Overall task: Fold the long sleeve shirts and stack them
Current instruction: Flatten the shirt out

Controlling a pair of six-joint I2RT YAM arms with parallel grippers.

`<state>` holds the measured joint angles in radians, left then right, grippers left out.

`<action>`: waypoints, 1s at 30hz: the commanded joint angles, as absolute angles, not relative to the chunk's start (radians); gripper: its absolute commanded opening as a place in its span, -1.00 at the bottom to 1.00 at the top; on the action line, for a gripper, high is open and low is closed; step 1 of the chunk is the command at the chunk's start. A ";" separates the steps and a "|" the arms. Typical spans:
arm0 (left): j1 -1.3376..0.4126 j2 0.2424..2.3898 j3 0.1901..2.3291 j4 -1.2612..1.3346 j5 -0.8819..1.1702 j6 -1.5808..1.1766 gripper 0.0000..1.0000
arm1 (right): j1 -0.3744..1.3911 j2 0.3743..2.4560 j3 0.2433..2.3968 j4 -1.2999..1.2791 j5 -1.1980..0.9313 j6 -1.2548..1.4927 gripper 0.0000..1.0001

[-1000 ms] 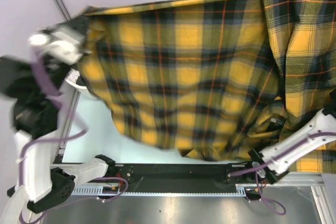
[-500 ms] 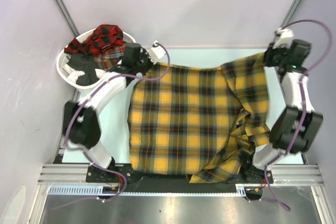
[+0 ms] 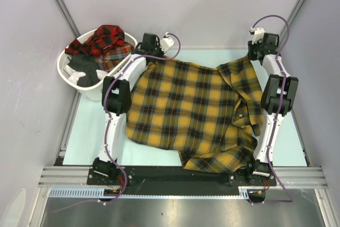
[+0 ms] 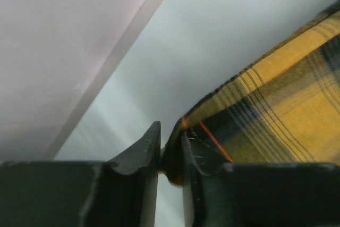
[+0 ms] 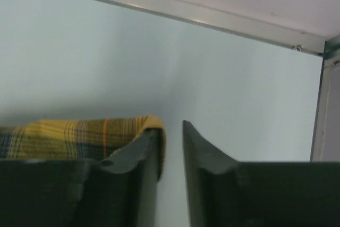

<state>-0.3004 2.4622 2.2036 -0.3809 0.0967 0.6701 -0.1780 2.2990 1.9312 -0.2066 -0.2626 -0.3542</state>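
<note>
The mustard-yellow plaid flannel shirt with black checks and thin red lines (image 3: 186,104) lies spread on the pale mint counter (image 3: 90,131), filling the centre and right of the top view. Its longer extent runs left to right across the frame, and its far edge spans the two arms' ends. The broad flat panel occupies the left and centre. The right side is folded over on itself, and a bunched part trails to the lower right, toward the right arm's base. Which end carries the collar cannot be told for certain.

Left tool (image 4: 170,136): it sits at the shirt's upper left corner. The fingers stand a narrow slot apart with the corner of the yellow cloth (image 4: 276,104) in that slot; whether the cloth is pinched or lies loose cannot be told.

Right tool (image 5: 170,128): it sits at the shirt's upper right corner. The fingers are slightly parted and bare counter shows between them. The hem (image 5: 69,136) curls against the finger on the left of the frame, and nothing is clamped.

A white round plastic basket (image 3: 66,73) stands at the upper left, just beside the left arm. It holds red-and-black plaid shirts (image 3: 103,38) heaped above its rim, with dark and white cloth beside them. Pale lilac walls (image 3: 212,3) enclose the counter on three sides, and an aluminium rail (image 3: 53,174) runs along the near edge.
</note>
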 commanded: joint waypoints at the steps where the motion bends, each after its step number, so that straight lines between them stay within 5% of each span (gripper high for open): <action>1: -0.301 2.448 2.257 -0.474 0.089 0.644 -0.32 | -0.149 2.387 2.200 -0.337 -0.210 -0.428 -0.16; 2: -0.301 2.406 2.220 -0.479 0.086 0.638 0.01 | -0.147 2.411 2.244 -0.413 -0.204 -0.442 0.01; 5: -0.295 2.283 2.169 -0.540 0.121 0.595 0.42 | -0.164 2.404 2.357 -0.596 -0.210 -0.504 0.54; 8: -0.296 2.124 2.041 -0.635 0.193 0.569 0.56 | -0.227 2.302 2.314 -0.789 -0.280 -0.535 0.99; 9: -0.298 2.088 1.986 -0.653 0.233 0.566 0.79 | -0.263 2.272 2.265 -0.883 -0.319 -0.558 1.00; 18: -0.296 1.674 1.539 -0.836 0.567 0.603 0.85 | -0.379 1.895 1.884 -1.280 -0.614 -0.705 0.95; 25: -0.314 1.462 1.177 -0.922 0.647 0.692 0.66 | 0.028 1.517 1.501 -1.327 -0.746 -0.884 0.37; 30: -0.374 1.329 0.955 -0.953 0.556 0.947 0.74 | 0.500 1.275 1.187 -1.183 -0.724 -0.899 0.35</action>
<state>-0.3336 1.4593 1.0916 -0.9031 0.5648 0.7120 0.2855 1.4403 1.3663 -1.2335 -0.7017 -0.8471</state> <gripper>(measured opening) 0.855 0.664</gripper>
